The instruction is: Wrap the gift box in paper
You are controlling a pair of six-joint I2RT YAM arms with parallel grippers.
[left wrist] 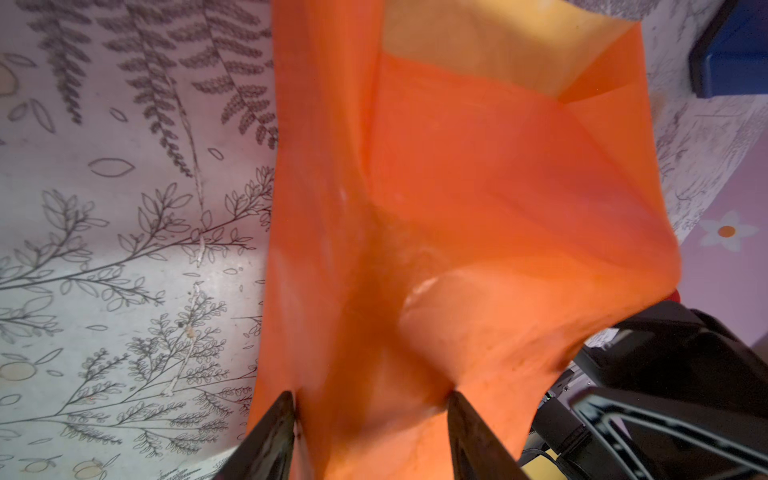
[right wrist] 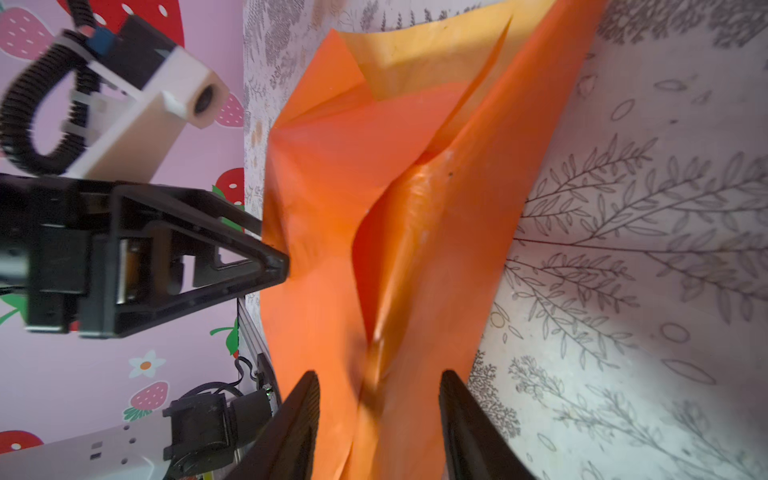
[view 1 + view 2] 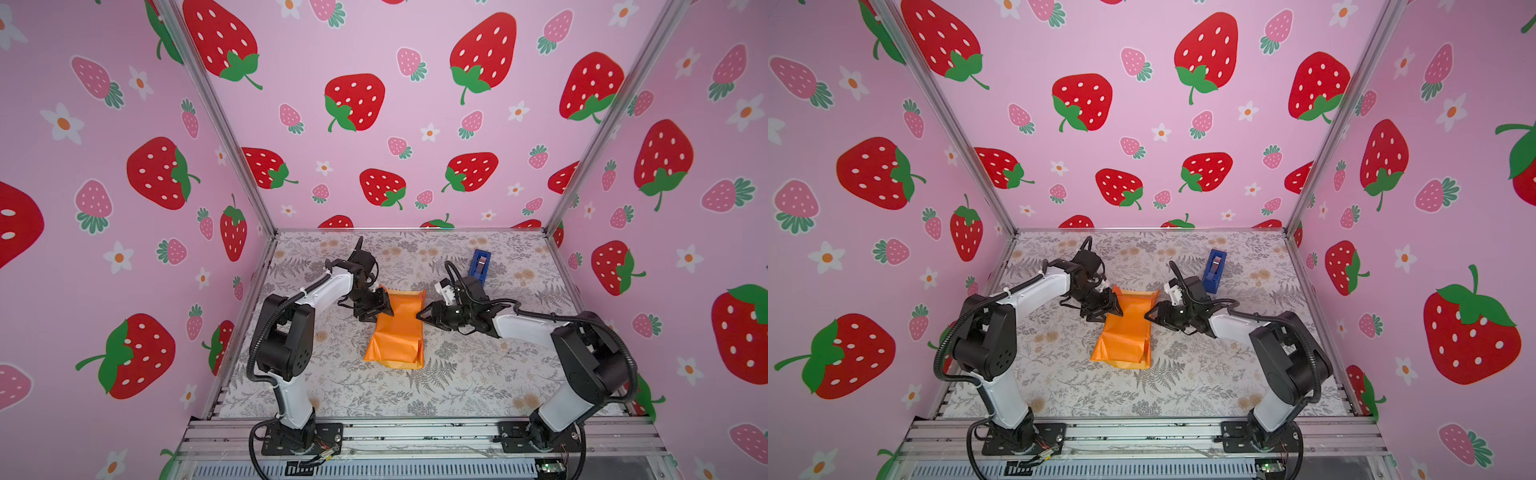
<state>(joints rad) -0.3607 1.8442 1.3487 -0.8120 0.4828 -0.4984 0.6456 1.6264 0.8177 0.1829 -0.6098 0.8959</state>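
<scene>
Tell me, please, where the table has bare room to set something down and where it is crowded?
Free: the near strip of table between the paper and the front rail, and the far edge behind the left claw. Crowded: the middle, where both claws flank the paper, with the tape dispenser behind the right claw.

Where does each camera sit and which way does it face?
Top views: high above the arm bases, looking down at the creased orange paper sheet, blue tape dispenser, left gripper, right gripper.
Left wrist: behind the left gripper, facing the paper; its fingers show.
Right wrist: behind the right gripper, facing the paper; left gripper shows too.
Wrist views share the paper.
</scene>
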